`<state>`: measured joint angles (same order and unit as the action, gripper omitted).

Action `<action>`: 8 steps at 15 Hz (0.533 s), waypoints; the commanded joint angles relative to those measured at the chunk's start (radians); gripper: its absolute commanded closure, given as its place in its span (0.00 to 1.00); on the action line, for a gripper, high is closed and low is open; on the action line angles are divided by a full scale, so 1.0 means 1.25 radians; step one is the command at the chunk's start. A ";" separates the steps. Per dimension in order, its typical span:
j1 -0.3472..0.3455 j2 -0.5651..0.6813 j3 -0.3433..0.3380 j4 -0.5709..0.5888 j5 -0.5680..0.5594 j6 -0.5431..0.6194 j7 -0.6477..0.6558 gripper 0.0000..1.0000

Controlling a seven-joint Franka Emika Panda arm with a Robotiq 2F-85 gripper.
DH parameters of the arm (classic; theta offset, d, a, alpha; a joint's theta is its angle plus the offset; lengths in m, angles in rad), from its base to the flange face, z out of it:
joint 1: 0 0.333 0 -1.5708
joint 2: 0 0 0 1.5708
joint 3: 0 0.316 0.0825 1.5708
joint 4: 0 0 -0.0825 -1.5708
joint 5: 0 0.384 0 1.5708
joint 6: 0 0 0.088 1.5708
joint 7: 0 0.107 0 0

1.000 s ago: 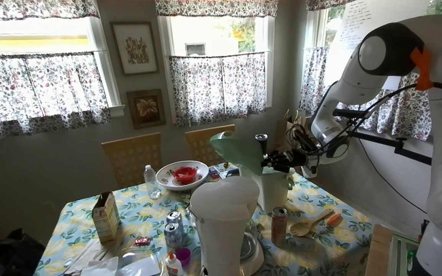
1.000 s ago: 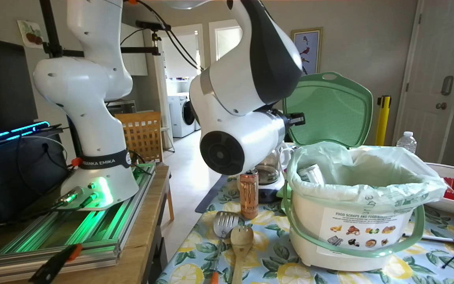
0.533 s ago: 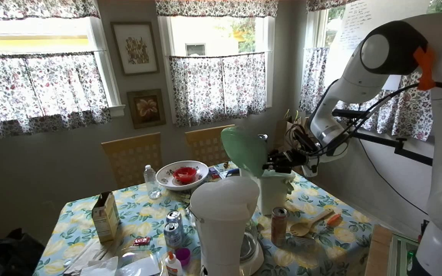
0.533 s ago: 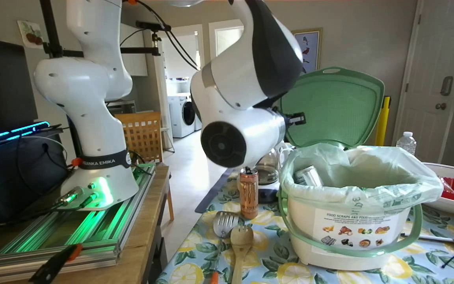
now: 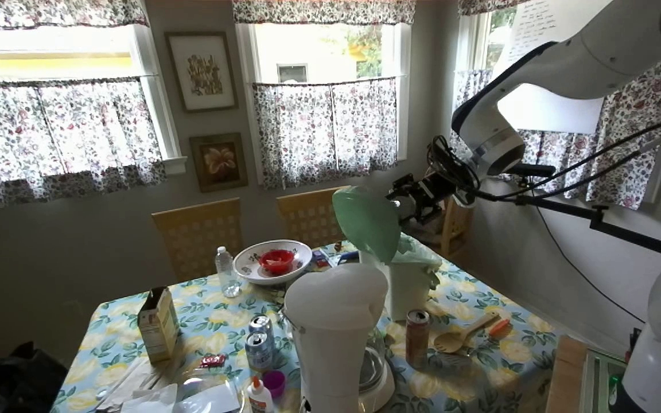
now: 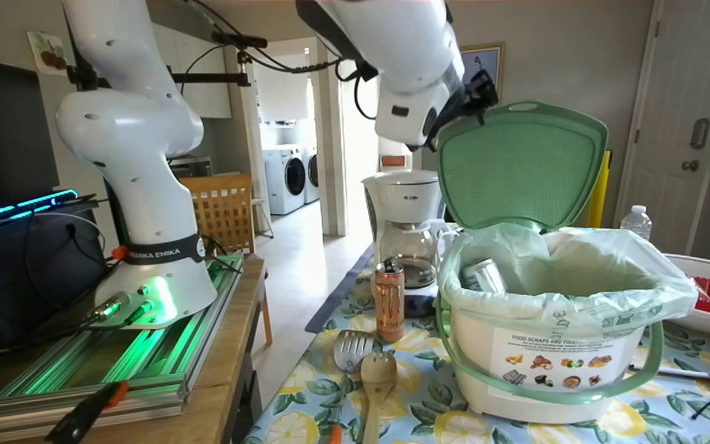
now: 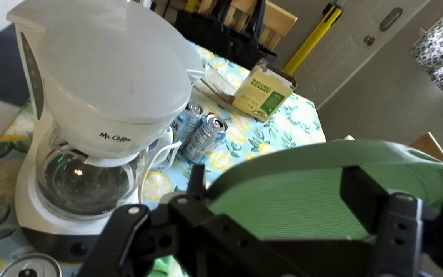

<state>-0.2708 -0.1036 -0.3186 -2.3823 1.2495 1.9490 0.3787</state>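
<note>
The pincer (image 7: 277, 181) is spread wide, right by the green lid (image 6: 518, 169); I can't tell if they touch. The lid stands up on the white bin (image 6: 481, 339), on the table (image 5: 207, 312). An orange can (image 6: 389, 305) stands near the bin.

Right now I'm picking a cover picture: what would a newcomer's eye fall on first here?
Probably the big green lid, standing raised behind the mouth of the lined food-scraps bin in an exterior view, with the open end effector close to its edge. Next might come the white coffee maker, which fills the left of the wrist view. Then the green light glowing on the robot's base.
</note>
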 commanded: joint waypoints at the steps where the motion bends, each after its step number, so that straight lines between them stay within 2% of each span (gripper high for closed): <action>1: -0.010 -0.095 0.047 -0.022 -0.133 0.125 0.053 0.00; 8: -0.031 -0.133 0.106 -0.031 -0.423 0.322 0.162 0.00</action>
<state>-0.2888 -0.2300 -0.2231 -2.3858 0.8674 2.2763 0.5093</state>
